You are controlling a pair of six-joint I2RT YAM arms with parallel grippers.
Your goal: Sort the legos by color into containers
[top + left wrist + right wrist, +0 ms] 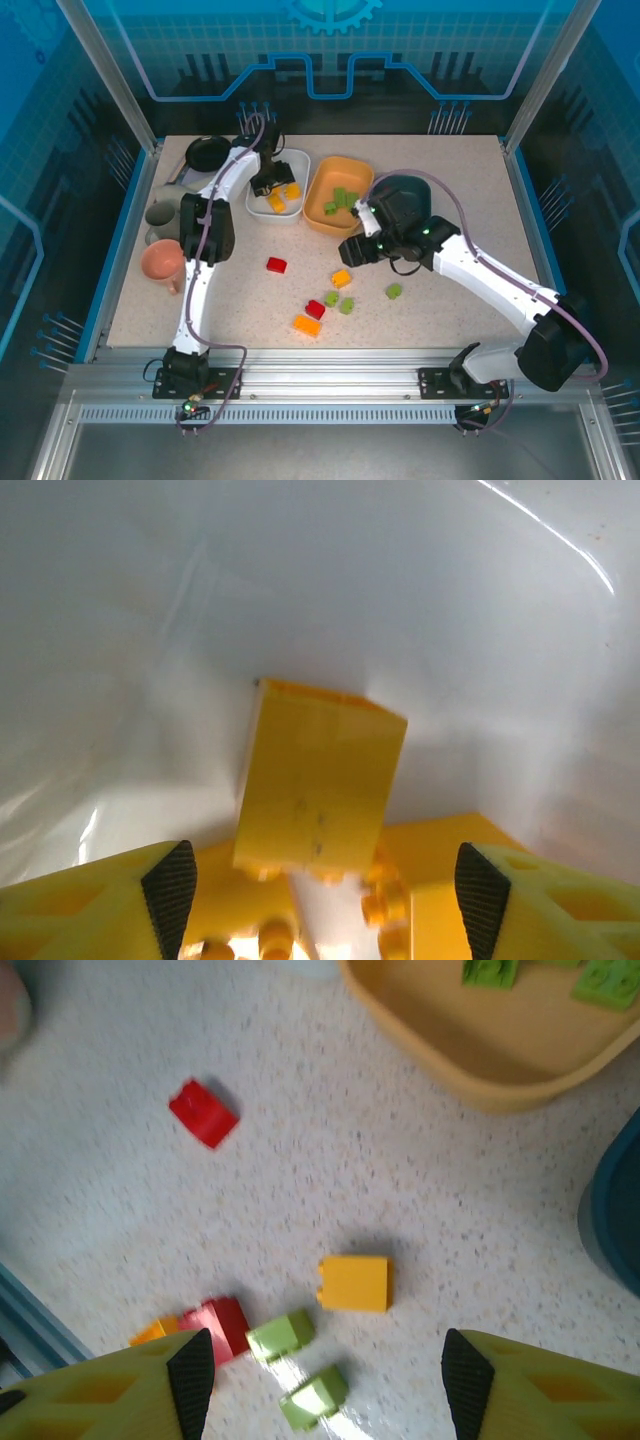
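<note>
Fingertips of my left gripper sit closest to the lens, jaws apart with nothing pinched. Just beyond them a yellow brick lies free on the floor of the white dish, leaning on other yellows at 6 o'clock. I judge this drop done, so the job now is a clean exit. I want to lift straight up with the jaws wide, so no pad snags a stud and drags a brick over the rim.

My right gripper hangs over the table, jaws apart and empty. A loose yellow lies at 12 o'clock from it, clear of its neighbours. A near green sits low between the fingers. At 9 o'clock a red and another green touch in a cluster. A lone red lies well apart at 11 o'clock.

The orange dish at 1 o'clock holds greens. The teal dish shows its edge at 3 o'clock, and I cannot see inside it.

I'd take the loose yellow first. I'd come down vertically, close on its flat sides rather than its studs, and wait for the left arm to leave the white dish before carrying it over.
</note>
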